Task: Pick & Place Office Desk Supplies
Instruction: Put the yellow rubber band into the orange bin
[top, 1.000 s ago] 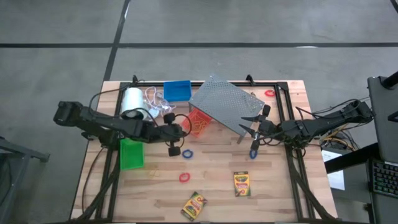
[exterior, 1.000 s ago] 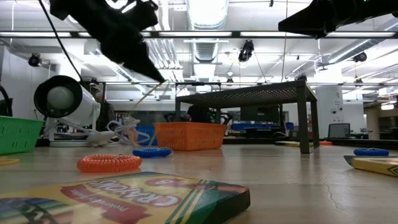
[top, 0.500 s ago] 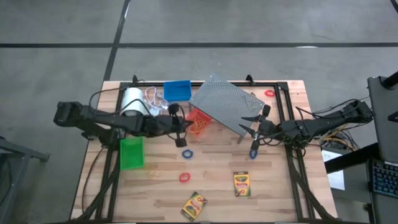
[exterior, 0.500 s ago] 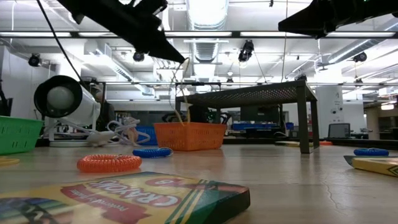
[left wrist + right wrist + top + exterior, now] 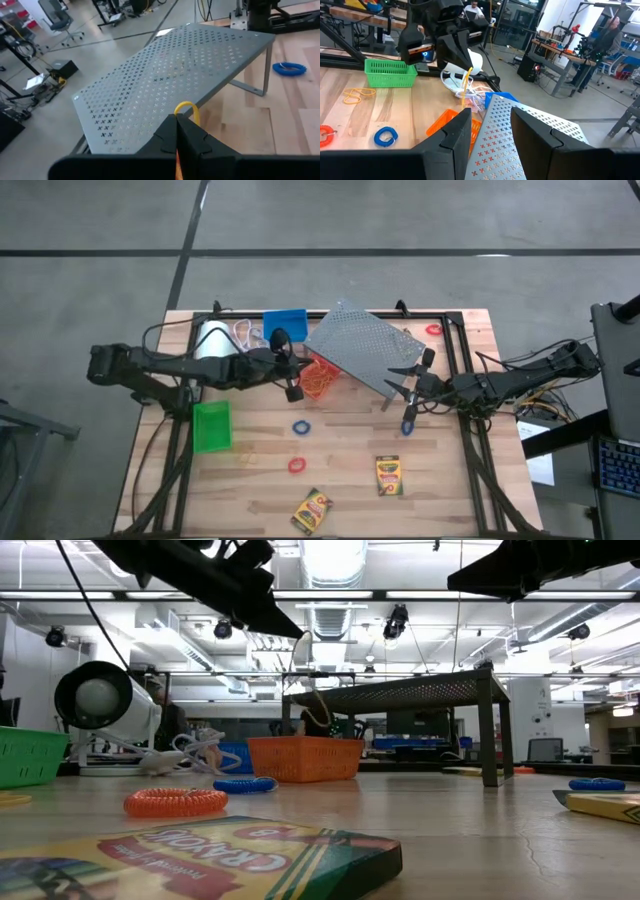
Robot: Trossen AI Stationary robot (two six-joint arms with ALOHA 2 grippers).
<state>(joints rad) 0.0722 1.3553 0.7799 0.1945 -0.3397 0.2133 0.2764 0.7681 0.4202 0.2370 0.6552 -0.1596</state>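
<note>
Left gripper hung above the red-orange bin, fingers pinched together on a thin yellow band that dangled below them. Right gripper waited, fingers apart and holding nothing, near the grey rack. Risk, as I judged it: the limp band could swing on release, catch the bin rim or rack edge, and land on the table instead.

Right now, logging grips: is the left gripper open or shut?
Shut: left gripper pinches a thin yellow rubber band over the red-orange bin.
</note>
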